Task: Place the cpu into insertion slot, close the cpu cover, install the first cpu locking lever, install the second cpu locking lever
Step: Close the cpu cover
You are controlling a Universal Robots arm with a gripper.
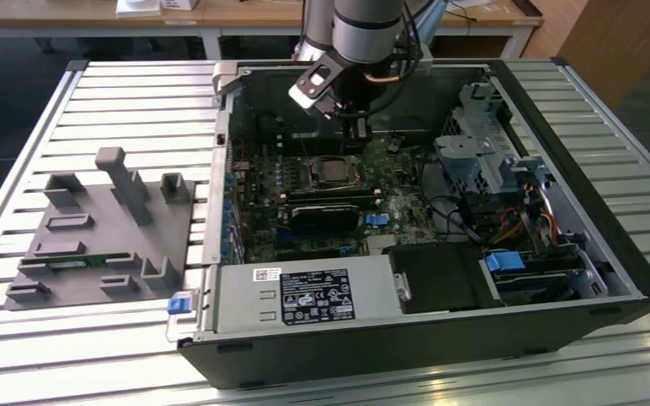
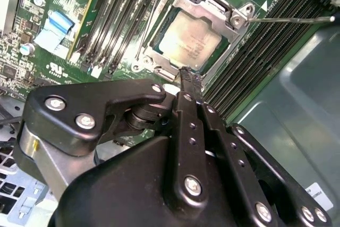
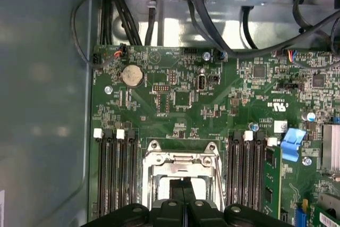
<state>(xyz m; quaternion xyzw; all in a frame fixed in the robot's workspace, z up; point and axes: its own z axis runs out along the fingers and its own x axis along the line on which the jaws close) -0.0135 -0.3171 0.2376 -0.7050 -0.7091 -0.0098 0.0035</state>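
The cpu (image 2: 183,38) lies flat in the insertion slot (image 1: 331,170) on the green board inside the open computer case. The silver cpu cover (image 2: 212,9) is down over it, and the pale chip face shows through its window. A thin metal locking lever (image 2: 292,19) sticks out sideways from one corner of the socket, over the memory slots. My gripper (image 2: 189,75) hangs just above the socket's edge. Its two black fingers are pressed together with nothing between them. In the first wrist view the gripper (image 3: 183,187) sits over the cover (image 3: 183,159).
Long black memory slots (image 2: 127,14) flank the socket on both sides. Black cables (image 3: 212,3) run by the drive cage at the right of the case. A drive cage (image 1: 494,152) and a power supply (image 1: 302,296) fill the case's other sides. A grey parts fixture (image 1: 99,228) stands at the exterior view's left.
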